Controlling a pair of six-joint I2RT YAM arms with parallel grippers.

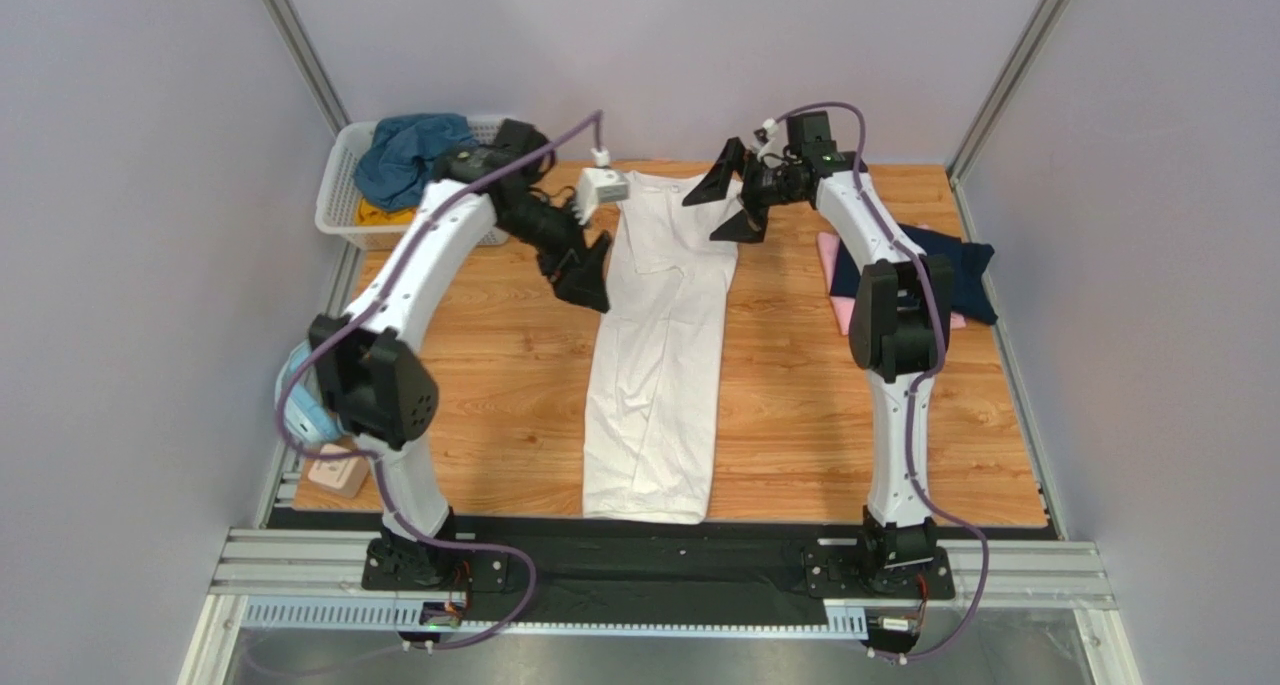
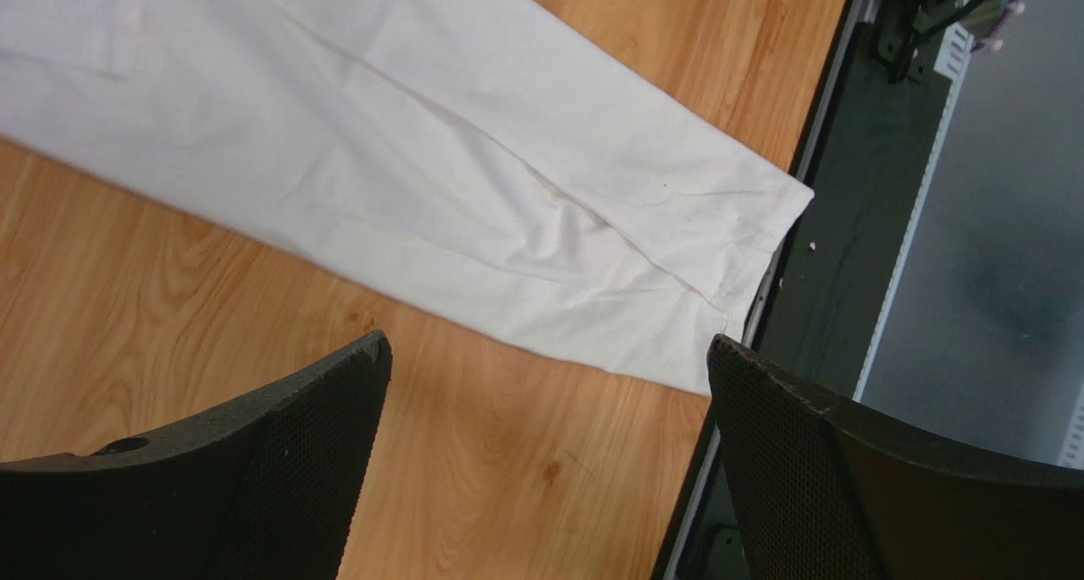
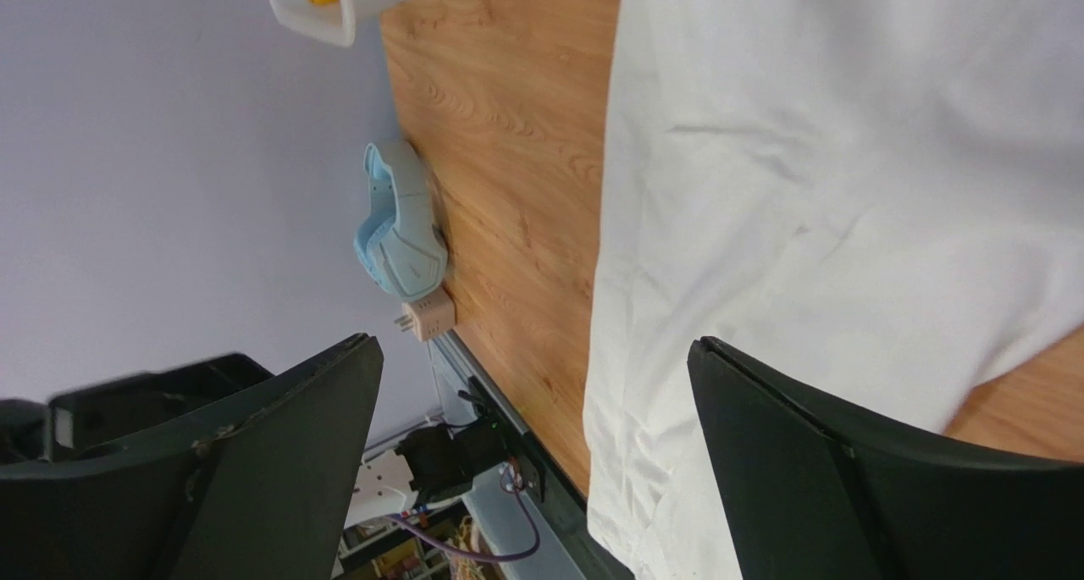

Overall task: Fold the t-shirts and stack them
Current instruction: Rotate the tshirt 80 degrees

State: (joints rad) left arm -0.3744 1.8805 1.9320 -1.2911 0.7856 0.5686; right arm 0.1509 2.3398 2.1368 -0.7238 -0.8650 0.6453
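Noted left gripper [image 1: 586, 277] and right gripper [image 1: 732, 201] spread, empty, near far end of shirt [image 1: 657, 370]. Pinch both far corners evenly; fold toward hem.

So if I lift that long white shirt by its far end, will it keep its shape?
Probably not: the white shirt lies creased and soft, so it'll likely sag and drape. Its folded-in layers may slip open. It looks thin, so probably light.

I work in a robotics lab cell, not a home; plain pale panels [image 1: 135, 190] on metal posts [image 1: 301, 40] box in my wood-grain table [image 1: 496, 385]; my bases [image 1: 421, 565] are bolted to aluminium rails [image 1: 286, 565] on a black strip [image 1: 661, 565] at the near edge; purple cables [image 1: 977, 543] trail loose.
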